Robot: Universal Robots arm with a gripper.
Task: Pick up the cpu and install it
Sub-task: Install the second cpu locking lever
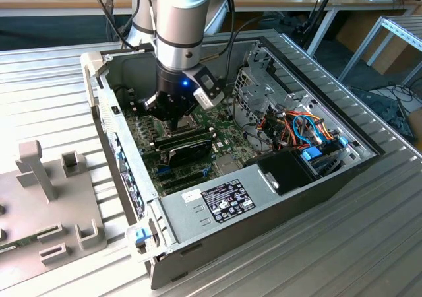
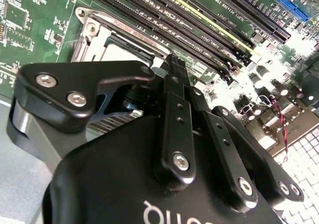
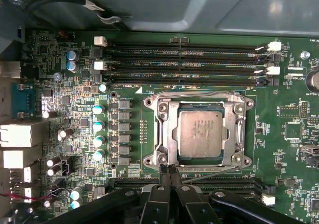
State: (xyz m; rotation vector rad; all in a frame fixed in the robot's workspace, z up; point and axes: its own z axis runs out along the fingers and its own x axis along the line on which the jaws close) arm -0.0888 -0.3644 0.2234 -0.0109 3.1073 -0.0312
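In the exterior view, an open computer case (image 1: pixel 99 105) lies on its side on a slatted metal table (image 1: pixel 53 79) and takes up the middle of the frame. A silver robot arm (image 1: pixel 184 20) comes down from the upper middle. Its black gripper (image 1: pixel 173 120) reaches into the case, low over the green motherboard (image 1: pixel 224 122). A grey power supply box (image 1: pixel 217 201) sits at the case's near end. A grey plastic fixture (image 1: pixel 46 198) stands on the table at the exterior view's left, in the lower corner.

In the second wrist view, we look along the gripper (image 2: pixel 172 63) from behind. Its black fingers (image 2: pixel 177 109) are pressed together into one narrow tip with nothing pinched between them. The tip points at the edge of the metal socket frame (image 2: pixel 92 22). Long black memory slots (image 2: pixel 199 20) run alongside the frame. The gripper body covers much of the socket.

In the first wrist view, we look straight down on the motherboard (image 3: pixel 284 109). The cpu (image 3: pixel 201 133) is a small flat square with a dull silver-grey metal top carrying faint print. It lies flat and square in its socket, with the hinged metal frame (image 3: pixel 172 134) bordering it on all sides. The socket sits between two banks of memory slots (image 3: pixel 184 62). A column of small round capacitors (image 3: pixel 98 126) stands beside it. The fingers (image 3: pixel 158 196) of the gripper (image 3: pixel 167 170) meet at their tips with no gap. The tips lie just beside the frame's edge, near one corner and clear of the chip itself.
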